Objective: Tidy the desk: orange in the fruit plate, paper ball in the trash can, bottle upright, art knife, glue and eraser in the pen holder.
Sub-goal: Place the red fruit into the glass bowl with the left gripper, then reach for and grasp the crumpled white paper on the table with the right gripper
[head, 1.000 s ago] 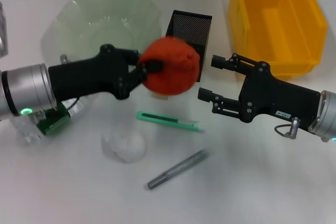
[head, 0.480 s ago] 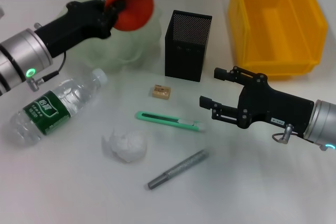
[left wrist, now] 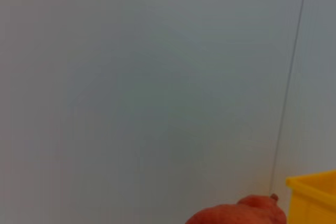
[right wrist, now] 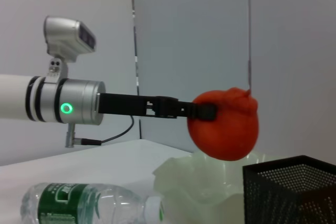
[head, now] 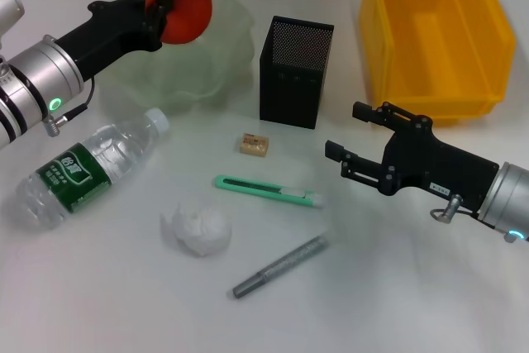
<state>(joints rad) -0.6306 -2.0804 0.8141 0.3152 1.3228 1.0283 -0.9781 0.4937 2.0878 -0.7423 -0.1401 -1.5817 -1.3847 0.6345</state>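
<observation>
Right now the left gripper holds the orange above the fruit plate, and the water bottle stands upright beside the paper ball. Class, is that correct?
Not quite. The water bottle lies on its side, as the head view shows. The rest holds: the left gripper holds the orange above the fruit plate, and the paper ball sits near the bottle.

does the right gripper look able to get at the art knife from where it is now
Probably yes. The right gripper is open and hovers just to the robot's right of the art knife, which lies flat on the desk with bare surface between them. The left gripper is far off, holding the orange over the fruit plate.
</observation>
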